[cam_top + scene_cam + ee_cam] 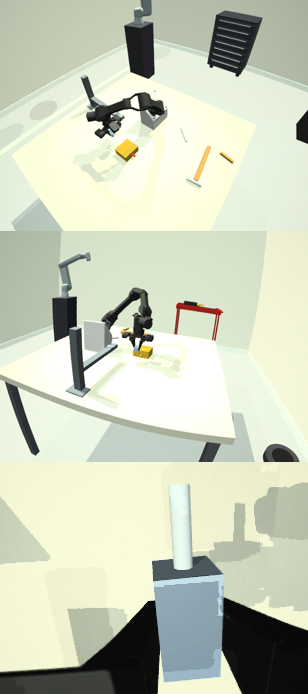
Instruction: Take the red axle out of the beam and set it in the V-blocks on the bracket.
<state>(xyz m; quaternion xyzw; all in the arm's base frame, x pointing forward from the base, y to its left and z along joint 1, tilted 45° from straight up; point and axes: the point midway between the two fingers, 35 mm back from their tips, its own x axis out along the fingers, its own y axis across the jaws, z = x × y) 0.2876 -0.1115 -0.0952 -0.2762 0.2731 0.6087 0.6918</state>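
Observation:
The yellow beam (pixel 126 148) (pixel 147 351) lies on the table. The red axle (pixel 133 155) sticks out a little from its far side; the exterior view shows a round hole (pixel 140 353) in its opposite face. My gripper (pixel 111 132) (pixel 137 347) is shut on a blue-grey block (pixel 187 627) with a white pin (pixel 181 527) pointing forward. The block is just off the beam's holed side, the pin towards the beam; whether the pin lines up with the hole cannot be told. The bracket (pixel 85 85) (pixel 77 360) carries empty V-blocks (pixel 111 345) at its arm's end.
The grey arm mount (pixel 147 120) (pixel 94 335) stands beside the bracket arm's end. A pale rod (pixel 184 134), a hammer (pixel 203 163) and a small orange bar (pixel 227 157) lie on the table on the axle's side of the beam.

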